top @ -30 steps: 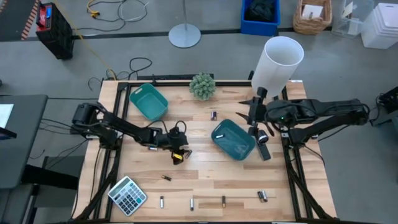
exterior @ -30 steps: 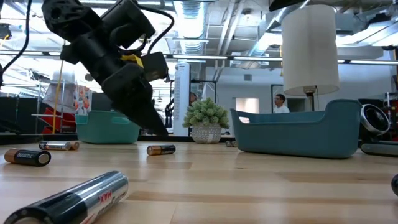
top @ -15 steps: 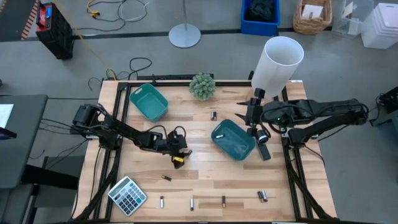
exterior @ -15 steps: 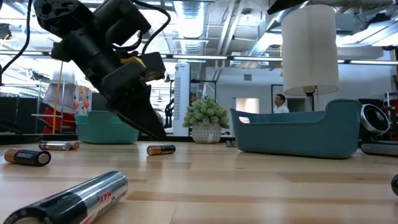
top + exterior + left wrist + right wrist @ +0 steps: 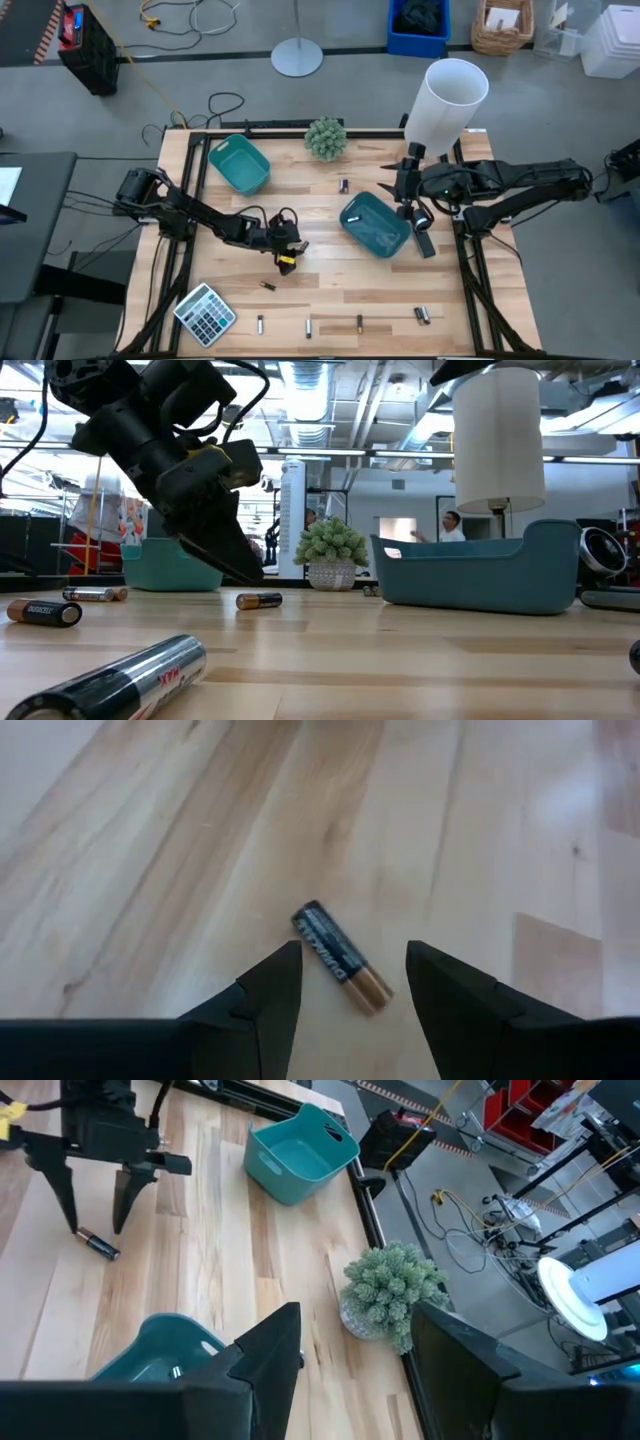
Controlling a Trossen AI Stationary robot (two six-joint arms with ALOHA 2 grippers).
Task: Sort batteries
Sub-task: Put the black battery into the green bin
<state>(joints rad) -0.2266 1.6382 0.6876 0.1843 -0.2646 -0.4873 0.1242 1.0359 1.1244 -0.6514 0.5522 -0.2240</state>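
On the pale wood tabletop (image 5: 150,840), a black-and-copper Duracell battery (image 5: 341,958) lies between the left hand's (image 5: 348,982) open fingers; right hand (image 5: 350,1342) open above a teal tray (image 5: 150,1345).

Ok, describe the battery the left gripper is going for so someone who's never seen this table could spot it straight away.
Find the grey calculator at the wooden table's near left corner, then look up and right towards the left gripper. The battery lies flat on bare wood just ahead of its open fingers. Unlike the row along the near edge, it lies alone and is black with a copper end.
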